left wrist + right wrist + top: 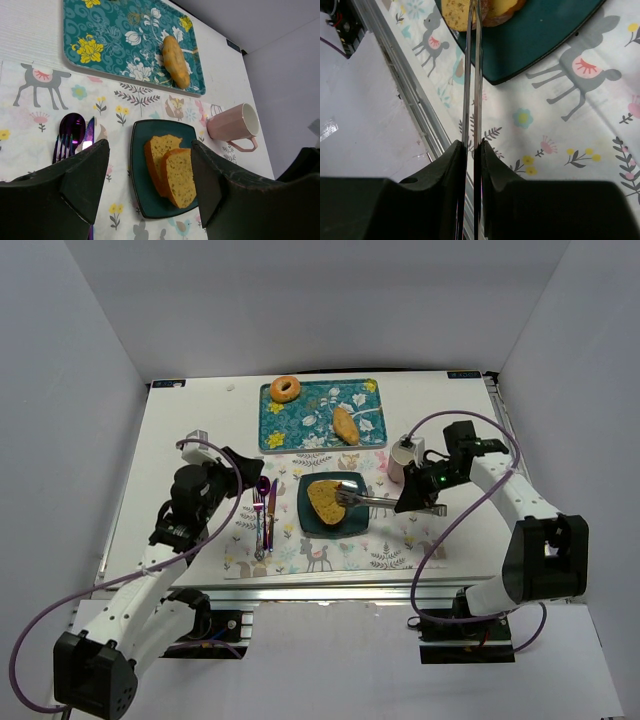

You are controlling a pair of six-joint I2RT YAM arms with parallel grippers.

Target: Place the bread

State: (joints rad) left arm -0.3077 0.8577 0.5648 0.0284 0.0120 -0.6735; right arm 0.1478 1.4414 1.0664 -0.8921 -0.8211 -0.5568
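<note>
The right gripper (475,150) is clamped tight on the handle end of thin metal tongs (472,75), its dark fingers (451,165) pressed against the two bright blades with only a slit between them. The blades run out nearly parallel over the rim of the dark teal square plate (545,35) and end at the bread (455,10). Whether their tips pinch a slice cannot be told.

The left gripper (150,150) hangs near the plate's left side, its blunt, matte black fingers (82,180) spread wide, holding and touching nothing.

The bread (172,170) is two flat, roughly oval toasted slices, golden and porous with a darker crust. They overlap on the plate (140,170) and cover much of its smooth, glossy surface.

The plate rests on a pale placemat (390,550) printed with deer, foxes and flowers, spread on the white table (200,420). Just left of the plate, a purple-sheened spoon (72,125), knife (89,134) and fork (61,150) lie side by side. Beyond the plate's far right corner a faceted pink mug (232,122) stands upright, close to the right arm's wrist. Past the plate's far edge sits a rectangular teal tray (320,430) with a floral print. It carries a narrow elongated roll (345,424) and, at its far left corner, a ring donut (286,389).

The tongs cross the plate's right rim.
</note>
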